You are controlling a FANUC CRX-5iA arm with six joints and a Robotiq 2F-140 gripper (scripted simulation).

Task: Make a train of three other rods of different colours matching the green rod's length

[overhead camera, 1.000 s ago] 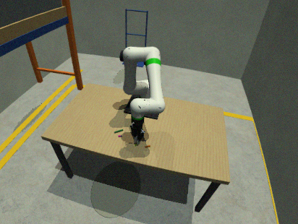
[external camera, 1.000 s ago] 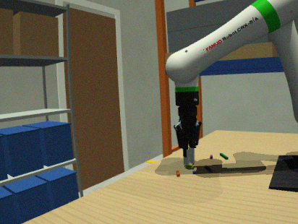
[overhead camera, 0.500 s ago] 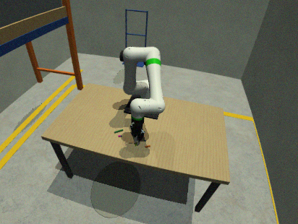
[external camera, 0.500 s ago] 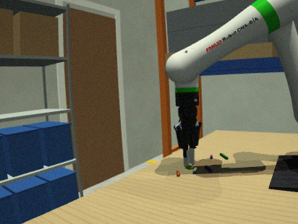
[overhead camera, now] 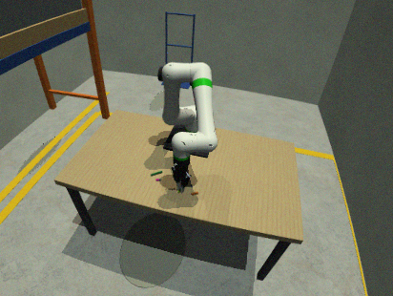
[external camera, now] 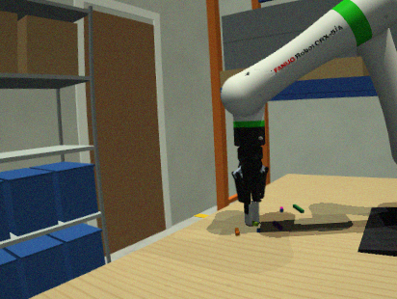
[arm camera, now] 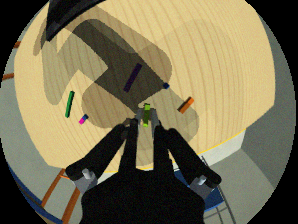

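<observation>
And there are the fingers (overhead camera: 181, 186) (external camera: 254, 212), narrow and low over the worktop (overhead camera: 258, 181) (external camera: 193, 270) (arm camera: 225, 65), one either side of the lime rod (external camera: 256, 224) (arm camera: 146, 115) (whether they're gripping it, I can't tell). The green rod (overhead camera: 156, 173) (external camera: 298, 208) (arm camera: 70, 104) lies well apart, near the magenta one (overhead camera: 158, 179) (arm camera: 82, 120), while orange (overhead camera: 195, 193) (external camera: 237, 231) (arm camera: 186, 105) sits on the opposite side.

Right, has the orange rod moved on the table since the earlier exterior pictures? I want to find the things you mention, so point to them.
No: the orange rod (overhead camera: 195, 193) (external camera: 237, 231) (arm camera: 186, 105) lies in the same spot, judged against the black base plate's corner (external camera: 360, 250).
</observation>
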